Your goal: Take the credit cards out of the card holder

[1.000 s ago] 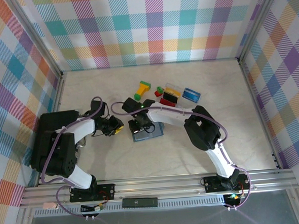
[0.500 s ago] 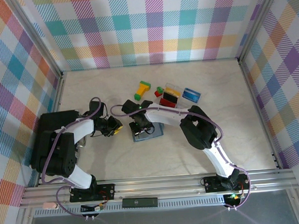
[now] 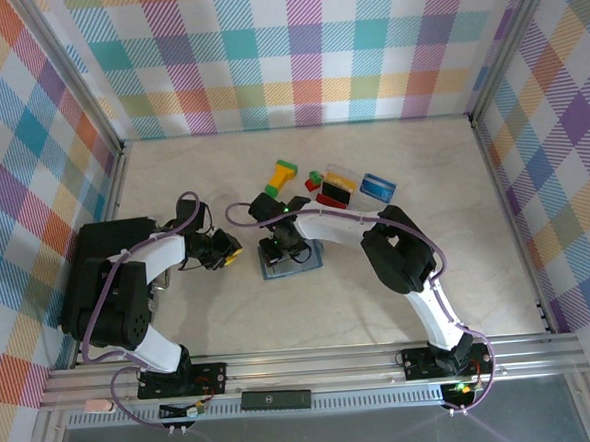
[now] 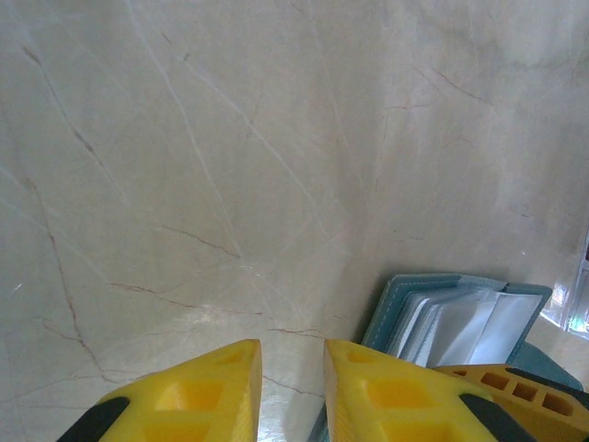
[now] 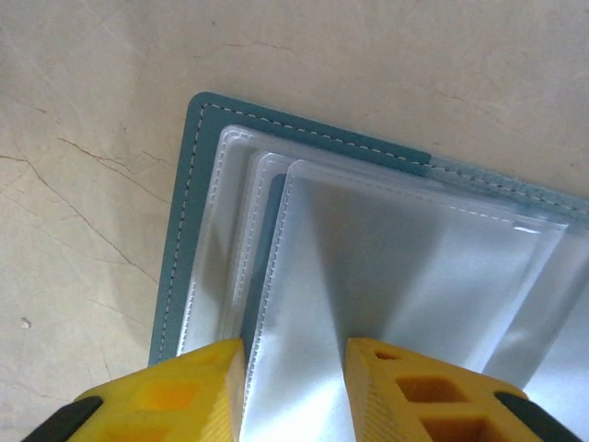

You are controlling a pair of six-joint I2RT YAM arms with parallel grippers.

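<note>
pale marble table (image 3: 456, 231) bears the open card holder (image 3: 303, 268), a yellow-and-green block (image 3: 281, 175) and credit cards (image 3: 378, 187) behind it.

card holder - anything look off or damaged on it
Nothing damaged. The card holder lies open on the table, its clear sleeves fanned out in staggered layers and looking empty in the right wrist view. The right hand hangs over them, jaws apart.
</note>
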